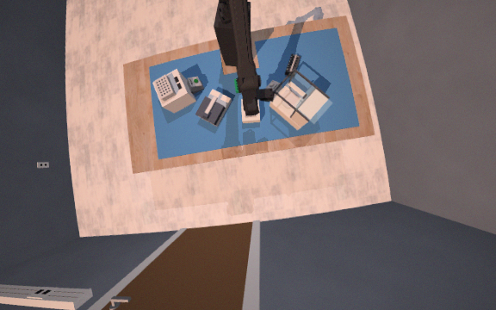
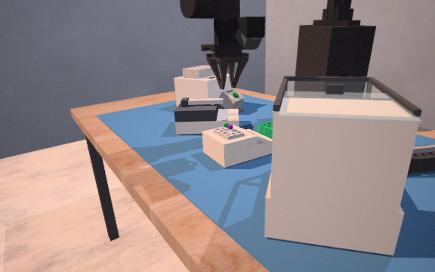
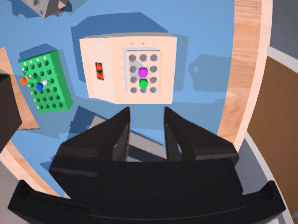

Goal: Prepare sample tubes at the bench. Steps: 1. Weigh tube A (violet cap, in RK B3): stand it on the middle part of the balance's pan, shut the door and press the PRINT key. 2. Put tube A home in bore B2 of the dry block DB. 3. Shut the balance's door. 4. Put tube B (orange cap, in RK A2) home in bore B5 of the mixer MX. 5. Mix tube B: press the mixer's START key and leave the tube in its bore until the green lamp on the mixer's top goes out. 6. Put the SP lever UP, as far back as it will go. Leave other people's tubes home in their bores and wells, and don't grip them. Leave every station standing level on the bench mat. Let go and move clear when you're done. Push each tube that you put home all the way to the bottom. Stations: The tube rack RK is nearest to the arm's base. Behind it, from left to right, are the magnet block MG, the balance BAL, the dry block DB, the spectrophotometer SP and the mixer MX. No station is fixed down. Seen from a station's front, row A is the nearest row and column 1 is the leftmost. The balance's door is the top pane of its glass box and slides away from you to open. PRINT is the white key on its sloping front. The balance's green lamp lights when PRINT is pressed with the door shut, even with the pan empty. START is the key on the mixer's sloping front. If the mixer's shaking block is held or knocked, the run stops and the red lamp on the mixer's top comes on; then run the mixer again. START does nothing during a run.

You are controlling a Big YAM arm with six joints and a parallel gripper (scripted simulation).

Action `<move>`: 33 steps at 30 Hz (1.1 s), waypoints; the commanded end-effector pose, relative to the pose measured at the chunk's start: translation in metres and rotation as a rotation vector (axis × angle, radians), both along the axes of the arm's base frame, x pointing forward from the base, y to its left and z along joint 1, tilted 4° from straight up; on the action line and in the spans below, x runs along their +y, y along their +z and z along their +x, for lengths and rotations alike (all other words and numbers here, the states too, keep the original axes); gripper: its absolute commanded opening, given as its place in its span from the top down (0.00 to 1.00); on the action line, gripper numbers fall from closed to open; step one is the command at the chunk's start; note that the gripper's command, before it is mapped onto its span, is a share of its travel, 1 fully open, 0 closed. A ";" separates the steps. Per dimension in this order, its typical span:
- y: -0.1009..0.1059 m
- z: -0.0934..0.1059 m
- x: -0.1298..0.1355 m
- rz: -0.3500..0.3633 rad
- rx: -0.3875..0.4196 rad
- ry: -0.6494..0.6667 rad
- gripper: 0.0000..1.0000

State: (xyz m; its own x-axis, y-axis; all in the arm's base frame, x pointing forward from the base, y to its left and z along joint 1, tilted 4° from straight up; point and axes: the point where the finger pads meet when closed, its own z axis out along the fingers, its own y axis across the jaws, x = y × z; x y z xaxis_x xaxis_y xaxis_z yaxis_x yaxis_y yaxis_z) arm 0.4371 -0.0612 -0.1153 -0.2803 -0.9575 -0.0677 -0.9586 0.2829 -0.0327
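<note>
My gripper (image 2: 229, 88) (image 3: 147, 113) is partly open and empty, above and to one side of the dry block (image 2: 240, 153) (image 3: 167, 95) (image 1: 251, 118). The violet-capped tube (image 2: 230, 127) (image 3: 143, 72) stands upright in the dry block's middle row, second bore, beside a green-capped tube (image 2: 226, 124) (image 3: 143, 84). The orange-capped tube (image 3: 23, 81) stands in the green rack (image 3: 61, 95) (image 1: 237, 85). The balance (image 2: 338, 166) (image 1: 301, 119) has a glass pane over its top; I cannot tell how far the door is shut. The spectrophotometer's lever (image 2: 206, 101) (image 1: 209, 106) lies flat. The mixer (image 2: 187, 88) (image 1: 179, 101) has a green key (image 2: 236, 95) (image 1: 195, 81).
The dark magnet block (image 2: 430, 162) (image 1: 293, 64) stands beside the balance. The spectrophotometer (image 2: 191, 128) (image 1: 219, 117) stands between the mixer and the dry block. Blue-capped (image 3: 39, 87) and white-capped (image 3: 44, 82) tubes stand in the rack. The arm hides part of the dry block from above.
</note>
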 end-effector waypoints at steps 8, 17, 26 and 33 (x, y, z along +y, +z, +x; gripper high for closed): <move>0.021 -0.004 -0.007 0.000 0.000 0.000 0.70; 0.039 0.001 -0.008 -0.002 -0.010 0.000 0.70; 0.055 0.010 -0.011 -0.005 -0.028 0.000 0.70; 0.071 0.017 -0.013 -0.008 -0.043 0.001 0.70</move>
